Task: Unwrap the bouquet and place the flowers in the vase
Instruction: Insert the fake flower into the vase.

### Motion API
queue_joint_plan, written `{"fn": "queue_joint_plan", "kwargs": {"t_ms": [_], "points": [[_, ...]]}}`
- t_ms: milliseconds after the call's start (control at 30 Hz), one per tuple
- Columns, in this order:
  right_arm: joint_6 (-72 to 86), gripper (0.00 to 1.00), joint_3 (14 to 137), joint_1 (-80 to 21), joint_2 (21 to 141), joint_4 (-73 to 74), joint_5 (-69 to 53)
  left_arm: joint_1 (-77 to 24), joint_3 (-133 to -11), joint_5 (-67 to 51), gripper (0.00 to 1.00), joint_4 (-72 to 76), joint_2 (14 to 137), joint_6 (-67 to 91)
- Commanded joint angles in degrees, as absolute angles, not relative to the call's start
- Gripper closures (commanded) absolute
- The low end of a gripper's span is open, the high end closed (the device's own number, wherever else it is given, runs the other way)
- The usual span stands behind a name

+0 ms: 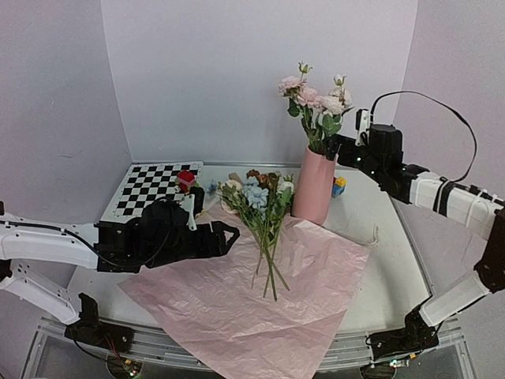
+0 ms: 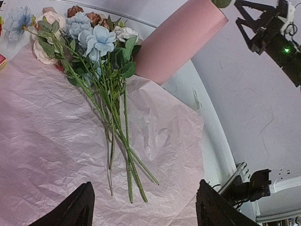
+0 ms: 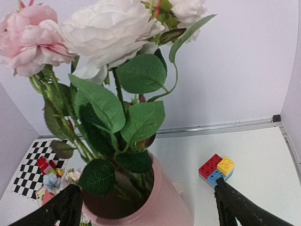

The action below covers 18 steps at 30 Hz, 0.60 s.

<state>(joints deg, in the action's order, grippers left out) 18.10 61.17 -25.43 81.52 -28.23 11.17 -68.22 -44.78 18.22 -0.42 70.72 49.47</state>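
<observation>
The bouquet lies unwrapped: its crinkled pink paper is spread flat, and a bunch of flowers rests on it, blue and cream heads away from me. The pink vase stands upright behind the sheet. It holds pink and white flowers with green leaves. My right gripper hangs open by the vase's mouth, one finger on each side, holding nothing. The left gripper is open and empty, low over the paper, short of the stem ends.
A checkerboard lies at the back left, with a red block on its right edge. A red, yellow and blue brick cluster sits right of the vase. The table's rail runs along the near edge.
</observation>
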Motion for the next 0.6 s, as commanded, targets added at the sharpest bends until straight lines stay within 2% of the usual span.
{"fn": "queue_joint_plan", "kwargs": {"t_ms": [0, 300, 433, 567], "points": [[21.66, 0.02, 59.47, -25.42, 75.81, -20.94, 4.94, -67.59, -48.80, 18.83, 0.25, -1.55, 72.69, 49.16], [26.87, 0.03, 51.21, -25.43, 65.09, -12.65, -9.00, -61.23, -50.31, 13.88, 0.25, -3.79, 77.28, 54.44], [30.25, 0.15, 47.31, -26.43, 62.71, -12.45, -14.56, -58.89, -51.66, 12.62, 0.28, -3.74, 79.98, 55.64], [31.45, 0.32, 44.44, -29.81, 64.15, -12.60, -15.91, -57.92, -53.82, 12.90, 0.34, -3.78, 83.71, 56.25]]}}
